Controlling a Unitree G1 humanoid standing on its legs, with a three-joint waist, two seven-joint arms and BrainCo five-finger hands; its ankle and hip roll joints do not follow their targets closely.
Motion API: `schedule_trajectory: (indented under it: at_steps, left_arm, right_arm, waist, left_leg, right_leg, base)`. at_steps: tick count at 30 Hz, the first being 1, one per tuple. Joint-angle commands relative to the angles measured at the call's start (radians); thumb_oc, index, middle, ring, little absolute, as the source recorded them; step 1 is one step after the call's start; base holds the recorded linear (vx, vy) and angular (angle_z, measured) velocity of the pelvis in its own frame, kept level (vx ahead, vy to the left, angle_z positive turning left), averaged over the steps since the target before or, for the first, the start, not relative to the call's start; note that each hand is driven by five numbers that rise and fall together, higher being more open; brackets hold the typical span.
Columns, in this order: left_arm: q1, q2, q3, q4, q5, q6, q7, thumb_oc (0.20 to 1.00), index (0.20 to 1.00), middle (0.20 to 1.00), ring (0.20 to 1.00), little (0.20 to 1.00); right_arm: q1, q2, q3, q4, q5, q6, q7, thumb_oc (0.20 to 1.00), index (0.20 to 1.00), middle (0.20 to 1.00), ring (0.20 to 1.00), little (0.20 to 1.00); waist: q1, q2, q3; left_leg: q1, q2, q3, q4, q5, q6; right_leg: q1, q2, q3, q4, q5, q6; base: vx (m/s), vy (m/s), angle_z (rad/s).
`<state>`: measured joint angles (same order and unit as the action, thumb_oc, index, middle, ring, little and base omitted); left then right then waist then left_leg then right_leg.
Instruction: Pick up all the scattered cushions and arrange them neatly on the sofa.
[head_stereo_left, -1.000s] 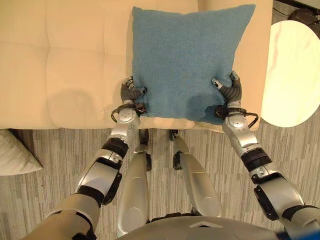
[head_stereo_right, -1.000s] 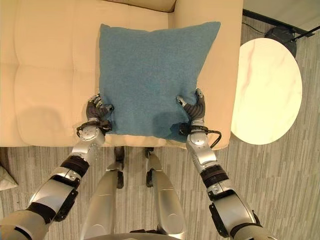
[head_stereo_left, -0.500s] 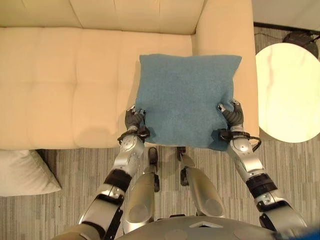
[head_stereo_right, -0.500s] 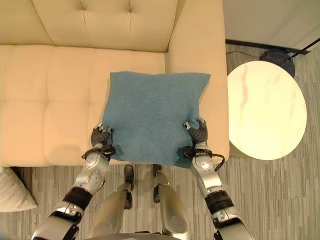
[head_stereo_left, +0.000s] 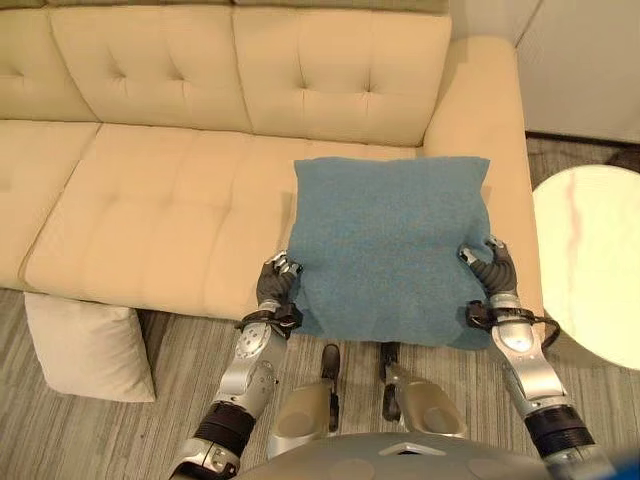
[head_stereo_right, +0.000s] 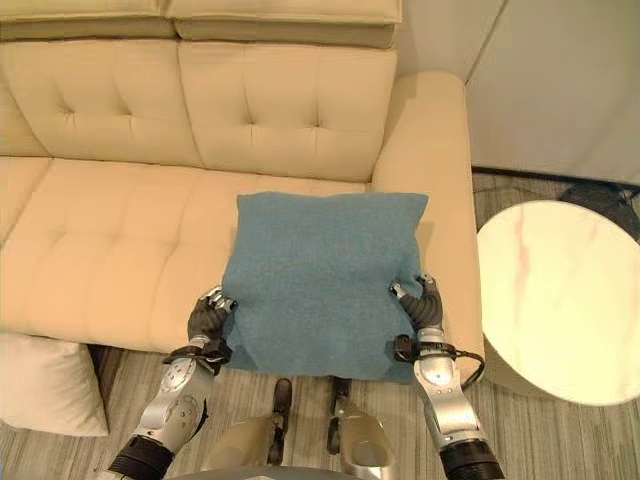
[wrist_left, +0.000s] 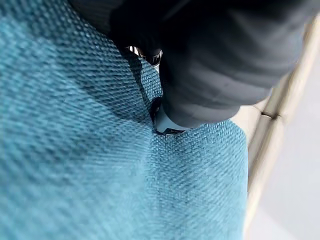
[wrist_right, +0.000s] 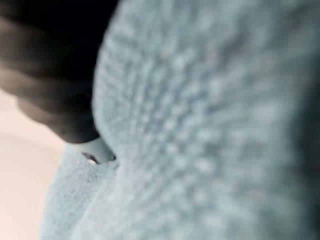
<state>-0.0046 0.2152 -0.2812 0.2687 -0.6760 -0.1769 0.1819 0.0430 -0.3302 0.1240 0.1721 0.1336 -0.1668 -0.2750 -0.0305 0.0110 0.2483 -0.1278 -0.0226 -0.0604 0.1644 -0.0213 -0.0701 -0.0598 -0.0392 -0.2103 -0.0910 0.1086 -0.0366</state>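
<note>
I'm facing the cream sofa, its seat and tufted back running from 9 to 12 o'clock, armrest at 1 o'clock. I'm holding the blue cushion flat over the seat's right end, just beside that armrest, so it can go down square in the corner. My left hand is curling onto its left edge at 7 o'clock, my right hand pinching the right edge at 4 o'clock; gripping opposite sides is keeping it level. A white cushion is lying on the striped floor at 8 o'clock, against the sofa front, so I judge the job unfinished. Round side table is standing at 3 o'clock.
</note>
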Motion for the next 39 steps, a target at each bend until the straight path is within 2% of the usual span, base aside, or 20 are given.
schedule_trajectory:
  at_steps: [1,4,5,6,7,9,11,13,14,15,16,19,20,21,22,26,28,31,34,39]
  left_arm:
    - [-0.098,0.023,-0.022,-0.122,0.068,-0.073,-0.069,0.2,0.2,0.2,0.2,0.2]
    - [-0.083,0.031,-0.017,-0.156,0.093,-0.085,-0.071,0.2,0.2,0.2,0.2,0.2]
    - [-0.08,0.035,-0.015,-0.163,0.095,-0.085,-0.072,0.2,0.2,0.2,0.2,0.2]
    - [-0.066,0.059,-0.011,-0.19,0.116,-0.085,-0.087,0.2,0.2,0.2,0.2,0.2]
    - [-0.066,0.059,-0.011,-0.191,0.116,-0.085,-0.087,0.2,0.2,0.2,0.2,0.2]
    - [-0.061,0.086,0.004,-0.21,0.128,-0.087,-0.088,0.2,0.2,0.2,0.2,0.2]
    - [-0.061,0.098,0.011,-0.215,0.139,-0.092,-0.084,0.2,0.2,0.2,0.2,0.2]
    - [-0.051,0.099,0.006,-0.221,0.142,-0.088,-0.092,0.2,0.2,0.2,0.2,0.2]
    - [-0.044,0.098,0.004,-0.22,0.144,-0.084,-0.092,0.2,0.2,0.2,0.2,0.2]
    - [-0.045,0.096,0.0,-0.219,0.145,-0.082,-0.09,0.2,0.2,0.2,0.2,0.2]
    - [-0.044,0.095,-0.002,-0.22,0.151,-0.082,-0.095,0.2,0.2,0.2,0.2,0.2]
    - [-0.05,0.079,-0.013,-0.21,0.152,-0.084,-0.104,0.2,0.2,0.2,0.2,0.2]
    - [-0.046,0.075,-0.012,-0.21,0.146,-0.085,-0.114,0.2,0.2,0.2,0.2,0.2]
    - [-0.046,0.073,-0.016,-0.211,0.149,-0.081,-0.118,0.2,0.2,0.2,0.2,0.2]
    - [-0.039,0.07,-0.016,-0.216,0.146,-0.08,-0.121,0.2,0.2,0.2,0.2,0.2]
    - [-0.048,0.065,-0.016,-0.217,0.141,-0.078,-0.111,0.2,0.2,0.2,0.2,0.2]
    - [-0.048,0.067,-0.016,-0.227,0.146,-0.073,-0.108,0.2,0.2,0.2,0.2,0.2]
    - [-0.063,0.069,-0.025,-0.231,0.155,-0.068,-0.093,0.2,0.2,0.2,0.2,0.2]
    - [-0.066,0.07,-0.032,-0.237,0.162,-0.072,-0.091,0.2,0.2,0.2,0.2,0.2]
    - [-0.064,0.094,-0.019,-0.253,0.173,-0.077,-0.091,0.2,0.2,0.2,0.2,0.2]
  right_arm:
    - [-0.065,-0.014,-0.025,-0.129,-0.005,-0.113,0.012,0.2,0.2,0.2,0.2,0.2]
    - [-0.056,-0.013,-0.046,-0.151,-0.005,-0.114,0.016,0.2,0.2,0.2,0.2,0.2]
    - [-0.055,-0.013,-0.049,-0.15,-0.004,-0.112,0.018,0.2,0.2,0.2,0.2,0.2]
    - [-0.054,-0.003,-0.053,-0.155,-0.007,-0.108,0.028,0.2,0.2,0.2,0.2,0.2]
    - [-0.054,-0.003,-0.052,-0.155,-0.007,-0.108,0.028,0.2,0.2,0.2,0.2,0.2]
    - [-0.08,0.021,-0.042,-0.149,-0.006,-0.106,0.03,0.2,0.2,0.2,0.2,0.2]
    - [-0.1,0.037,-0.026,-0.143,-0.009,-0.107,0.035,0.2,0.2,0.2,0.2,0.2]
    - [-0.092,0.038,-0.027,-0.143,-0.008,-0.107,0.041,0.2,0.2,0.2,0.2,0.2]
    - [-0.089,0.036,-0.022,-0.138,-0.002,-0.112,0.038,0.2,0.2,0.2,0.2,0.2]
    - [-0.088,0.038,-0.015,-0.133,0.003,-0.114,0.038,0.2,0.2,0.2,0.2,0.2]
    - [-0.085,0.036,-0.01,-0.133,-0.002,-0.112,0.039,0.2,0.2,0.2,0.2,0.2]
    - [-0.058,0.029,-0.03,-0.145,-0.015,-0.112,0.031,0.2,0.2,0.2,0.2,0.2]
    - [-0.053,0.018,-0.04,-0.15,-0.02,-0.114,0.025,0.2,0.2,0.2,0.2,0.2]
    - [-0.043,0.018,-0.046,-0.154,-0.017,-0.112,0.023,0.2,0.2,0.2,0.2,0.2]
    - [-0.037,0.005,-0.056,-0.156,-0.014,-0.113,0.024,0.2,0.2,0.2,0.2,0.2]
    - [-0.041,-0.007,-0.056,-0.149,0.001,-0.109,0.025,0.2,0.2,0.2,0.2,0.2]
    - [-0.046,-0.015,-0.058,-0.143,0.008,-0.108,0.024,0.2,0.2,0.2,0.2,0.2]
    - [-0.061,-0.024,-0.053,-0.134,0.008,-0.103,0.015,0.2,0.2,0.2,0.2,0.2]
    - [-0.062,-0.026,-0.054,-0.138,-0.008,-0.1,0.015,0.2,0.2,0.2,0.2,0.2]
    - [-0.064,-0.002,-0.054,-0.139,-0.026,-0.095,0.022,0.2,0.2,0.2,0.2,0.2]
  waist:
    - [-0.014,-0.059,-0.072]
    - [-0.024,-0.041,-0.097]
    - [-0.026,-0.042,-0.1]
    - [-0.023,-0.043,-0.102]
    - [-0.02,-0.045,-0.102]
    - [-0.007,-0.044,-0.085]
    - [0.006,-0.04,-0.077]
    - [0.002,-0.044,-0.077]
    - [0.006,-0.055,-0.087]
    - [0.01,-0.059,-0.09]
    - [0.013,-0.063,-0.089]
    - [-0.006,-0.071,-0.092]
    - [-0.004,-0.07,-0.096]
    - [-0.011,-0.072,-0.097]
    - [-0.012,-0.075,-0.083]
    - [-0.006,-0.071,-0.071]
    - [-0.002,-0.077,-0.08]
    - [0.014,-0.066,-0.081]
    - [0.016,-0.044,-0.102]
    - [0.032,-0.059,-0.117]
  left_leg:
    - [-0.058,0.076,0.062,-0.01,-0.015,-0.015]
    - [-0.034,0.086,0.056,-0.078,-0.016,-0.007]
    - [-0.032,0.08,0.058,-0.076,-0.017,-0.005]
    - [-0.014,0.049,0.076,-0.081,-0.032,0.018]
    - [-0.012,0.048,0.079,-0.082,-0.032,0.019]
    - [0.0,0.035,0.113,-0.089,-0.039,0.046]
    - [0.029,0.033,0.15,-0.114,-0.042,0.063]
    - [0.055,0.02,0.155,-0.131,-0.04,0.068]
    - [0.084,-0.009,0.163,-0.157,-0.044,0.078]
    - [0.091,-0.016,0.168,-0.165,-0.047,0.078]
    - [0.103,-0.02,0.172,-0.167,-0.06,0.08]
    - [0.096,-0.034,0.149,-0.131,-0.083,0.077]
    - [0.092,-0.036,0.16,-0.08,-0.108,0.06]
    - [0.08,-0.029,0.16,-0.028,-0.119,0.051]
    - [0.027,-0.013,0.163,0.113,-0.11,0.021]
    - [-0.052,0.0,0.129,0.228,-0.079,0.003]
    - [-0.081,0.017,0.11,0.142,-0.097,0.018]
    - [-0.122,0.043,0.058,-0.025,-0.001,0.001]
    - [-0.076,0.058,0.057,-0.091,0.027,-0.001]
    - [-0.013,0.034,0.096,-0.098,-0.004,0.031]
  right_leg:
    - [0.025,-0.039,0.041,0.087,-0.153,0.126]
    - [0.012,-0.059,0.049,0.099,-0.148,0.146]
    - [0.009,-0.068,0.054,0.102,-0.143,0.151]
    - [0.001,-0.104,0.076,0.129,-0.132,0.17]
    - [0.0,-0.105,0.08,0.131,-0.133,0.171]
    - [-0.056,-0.135,0.091,0.222,-0.123,0.197]
    - [-0.1,-0.146,0.05,0.297,-0.121,0.2]
    - [-0.107,-0.1,0.054,0.308,-0.136,0.192]
    - [-0.106,-0.022,0.047,0.252,-0.137,0.172]
    - [-0.108,-0.007,0.018,0.225,-0.134,0.164]
    - [-0.133,-0.001,-0.021,0.199,-0.126,0.163]
    - [-0.11,0.028,0.053,0.153,-0.117,0.152]
    - [-0.079,0.006,0.023,0.125,-0.103,0.149]
    - [-0.054,0.006,0.027,0.112,-0.106,0.142]
    - [-0.014,0.0,0.028,0.087,-0.105,0.13]
    - [0.016,0.006,0.045,0.072,-0.115,0.111]
    - [0.029,-0.006,0.052,0.057,-0.123,0.122]
    - [0.05,0.008,0.073,0.061,-0.154,0.127]
    - [0.073,0.001,0.077,0.086,-0.185,0.129]
    - [0.081,-0.047,0.105,0.119,-0.176,0.161]
  base:
    - [-0.01,0.182,0.33]
    - [0.08,0.303,0.12]
    - [0.13,0.468,-0.39]
    - [0.09,0.379,-0.42]
    - [0.07,0.498,-0.47]
    - [-0.03,0.334,-0.55]
    - [0.0,0.256,-1.02]
    - [0.11,0.15,-0.72]
    - [0.15,0.127,-0.17]
    - [0.17,0.07,-0.09]
    - [0.11,-0.044,-0.12]
    - [0.14,-0.077,0.16]
    - [0.19,-0.105,0.73]
    - [0.21,-0.124,0.44]
    - [0.11,-0.079,0.41]
    - [0.08,-0.013,0.2]
    - [0.17,0.058,-0.19]
    - [0.19,0.132,-0.37]
    - [0.19,0.195,-0.27]
    - [0.17,0.237,-0.06]
